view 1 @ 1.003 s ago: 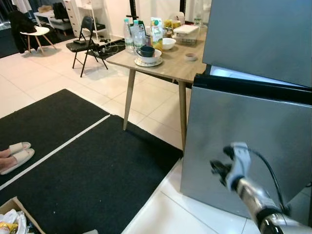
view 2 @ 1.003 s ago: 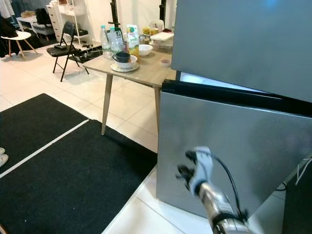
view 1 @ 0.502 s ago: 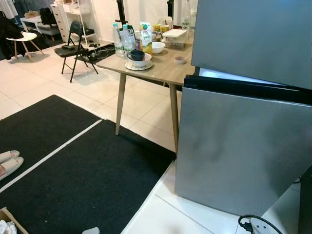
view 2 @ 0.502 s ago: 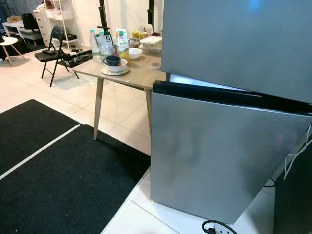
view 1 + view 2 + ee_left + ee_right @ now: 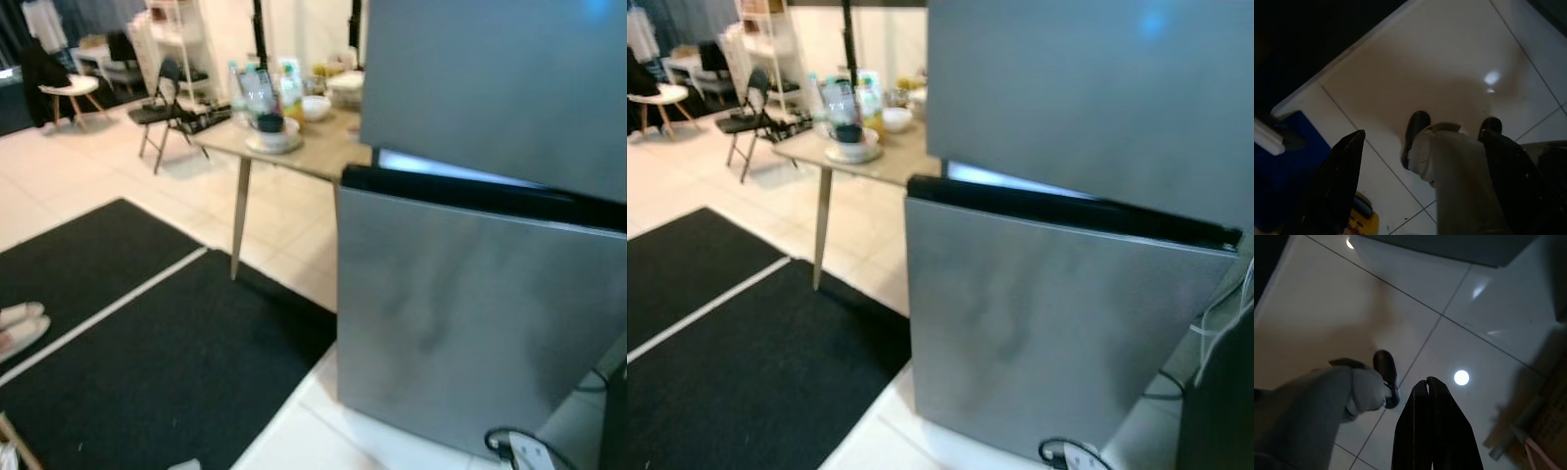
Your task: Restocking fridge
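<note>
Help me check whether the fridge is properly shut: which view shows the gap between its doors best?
The right eye view: the gap runs across the fridge nearly end to end, with light showing inside. The left eye view shows it cut off at the frame edge. The wrist views face floor tiles.

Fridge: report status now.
Left gripper open, right gripper shut, both hanging over floor tiles. Fridge ahead, lower door ajar. Part of my right arm in front of its base.

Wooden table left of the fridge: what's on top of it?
On the wooden table: a dark cup in a bowl on a plate, clear bottles, a carton, a white bowl. Blurred; the fridge covers its right end.
</note>
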